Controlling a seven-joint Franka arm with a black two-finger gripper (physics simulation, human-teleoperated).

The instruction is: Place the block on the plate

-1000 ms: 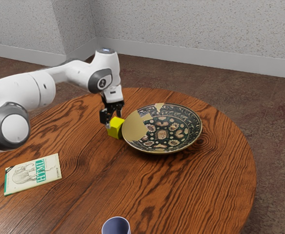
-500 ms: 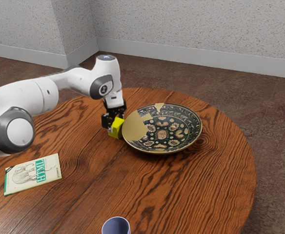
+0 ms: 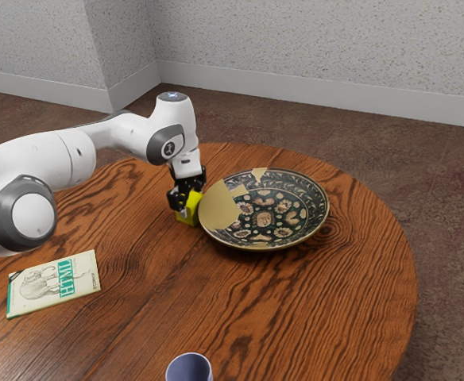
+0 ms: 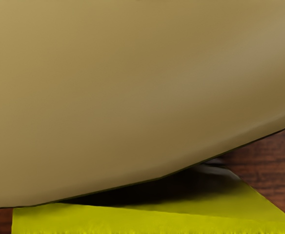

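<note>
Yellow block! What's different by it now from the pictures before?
The end effector has come down lower, right to the yellow block. I can't tell if it has grabbed it yet. The block looks to be in the same spot, beside the plate. The plate, the book and the cup stayed put.

Made out "HTML" in pale capitals on the teal band (image 3: 66, 278) across the cover of the book (image 3: 44, 302), beside the elephant drawing (image 3: 36, 286). Spotted smaller lettering (image 3: 95, 282) near the cover's edge, too tiny to read. Noticed a mark on the arm's joint cap (image 3: 168, 148), likewise too small to make out.
</note>
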